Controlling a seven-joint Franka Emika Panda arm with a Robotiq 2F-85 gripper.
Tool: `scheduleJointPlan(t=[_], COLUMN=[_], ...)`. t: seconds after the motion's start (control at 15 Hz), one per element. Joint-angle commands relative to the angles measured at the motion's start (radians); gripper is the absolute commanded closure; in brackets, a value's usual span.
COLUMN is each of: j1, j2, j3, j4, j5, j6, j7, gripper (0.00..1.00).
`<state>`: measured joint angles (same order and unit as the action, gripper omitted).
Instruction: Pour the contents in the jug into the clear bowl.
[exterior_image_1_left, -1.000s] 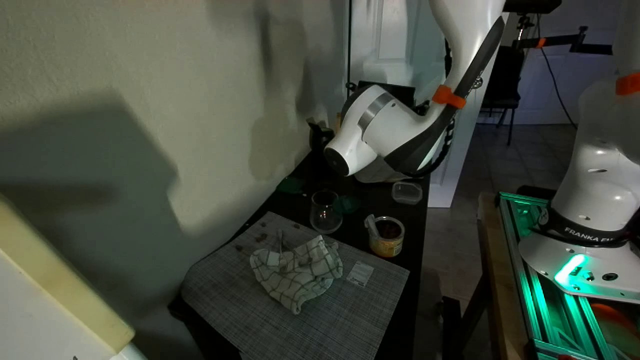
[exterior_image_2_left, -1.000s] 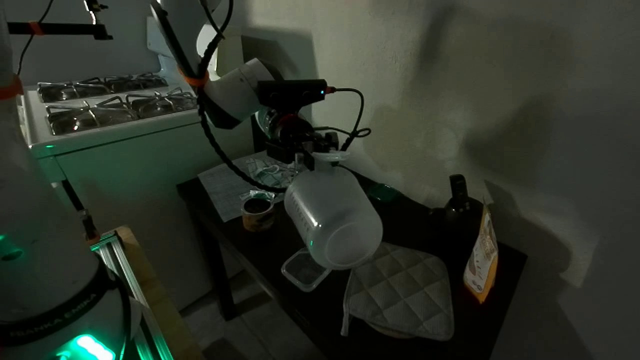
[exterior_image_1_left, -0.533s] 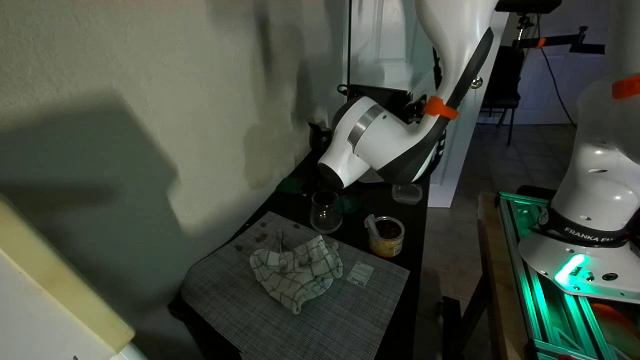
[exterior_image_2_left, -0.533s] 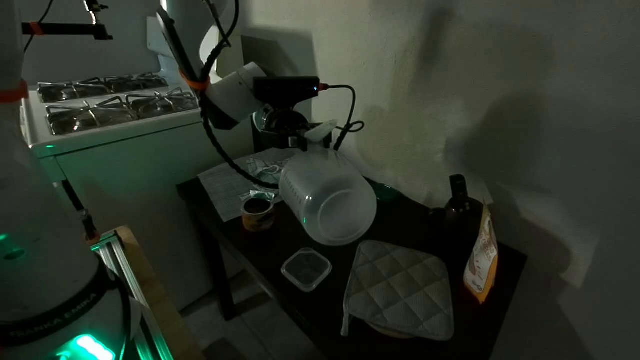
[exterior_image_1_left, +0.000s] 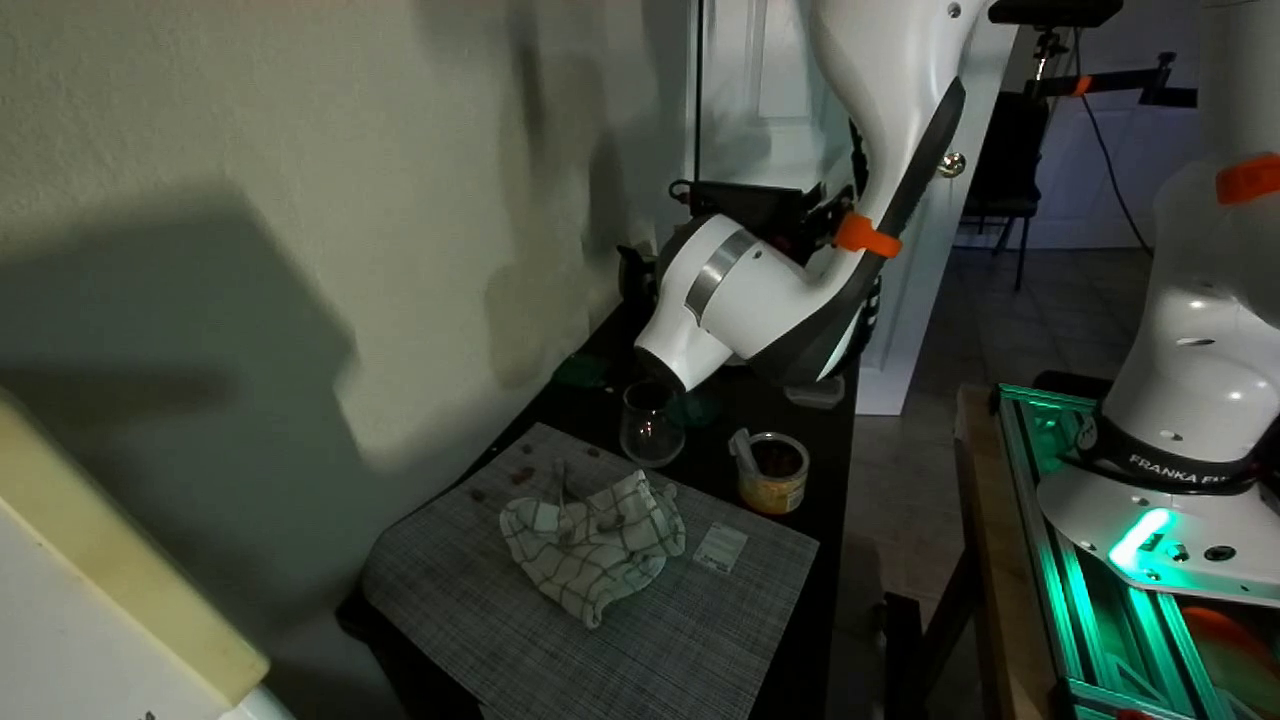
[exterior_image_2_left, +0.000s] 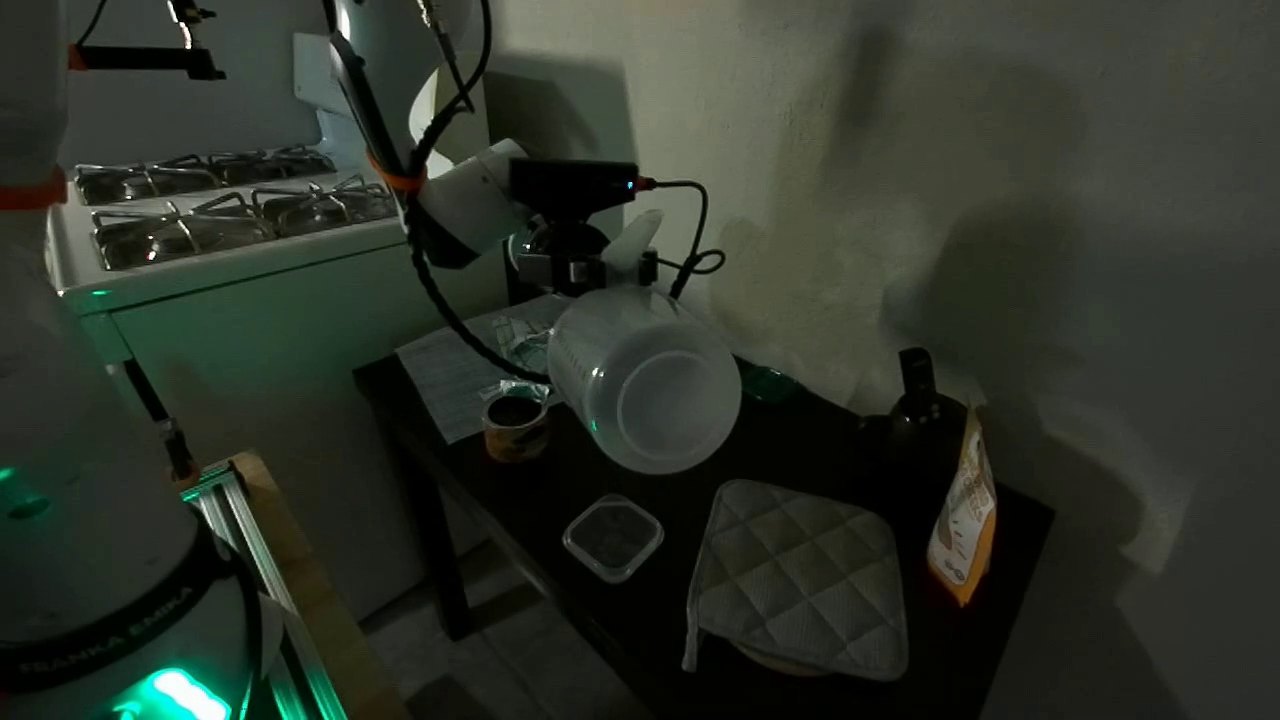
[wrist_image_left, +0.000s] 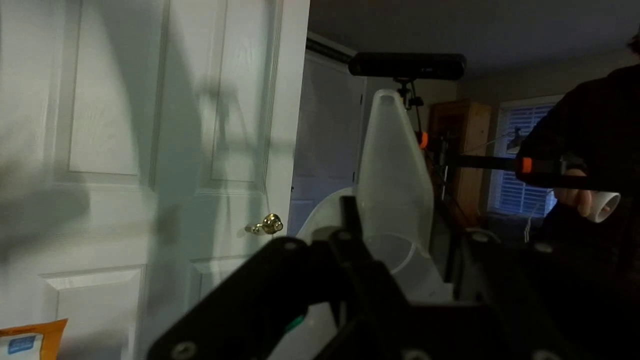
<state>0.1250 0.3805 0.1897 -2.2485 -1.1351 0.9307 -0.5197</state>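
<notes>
The jug (exterior_image_2_left: 645, 380) is a large translucent white plastic vessel held in the air over the dark table. It lies tilted, with its round base facing the camera. My gripper (exterior_image_2_left: 625, 270) is shut on its narrow upper part; in the wrist view the black fingers (wrist_image_left: 395, 235) stand either side of the jug's pale tapered end (wrist_image_left: 395, 165). I cannot see contents. A low, see-through, square container with a pale rim (exterior_image_2_left: 613, 538) best fits the clear bowl; it sits near the table edge below the jug. In an exterior view my arm hides jug and gripper.
A round see-through glass (exterior_image_1_left: 653, 425) and an open can (exterior_image_1_left: 772, 475) stand below the wrist. A checked cloth (exterior_image_1_left: 600, 540) lies on a grey placemat (exterior_image_1_left: 650, 640). A pot holder (exterior_image_2_left: 800, 580), dark kettle (exterior_image_2_left: 915, 410) and orange-edged bag (exterior_image_2_left: 965, 520) are at one end. A wall borders the table.
The jug has tipped further: its base has swung up toward the camera and its narrow end now points up above the fingers. The wrist has moved slightly lower and away from the pot holder.
</notes>
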Motion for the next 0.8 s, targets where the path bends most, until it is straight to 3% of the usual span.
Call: scheduleJointPlan(t=[0.0,0.47,0.73], j1=[0.0,-0.004,-0.054], j2=[0.039,0.056,-0.036], j3=[0.014,0.025,0.03], j4=[0.025,0.031,0.035], j5=[-0.031,-0.039,0.026], j6=[-0.048,-0.078,0.041], j7=[-0.041,-0.083,-0.044], gripper=[0.88,0.88,0.88])
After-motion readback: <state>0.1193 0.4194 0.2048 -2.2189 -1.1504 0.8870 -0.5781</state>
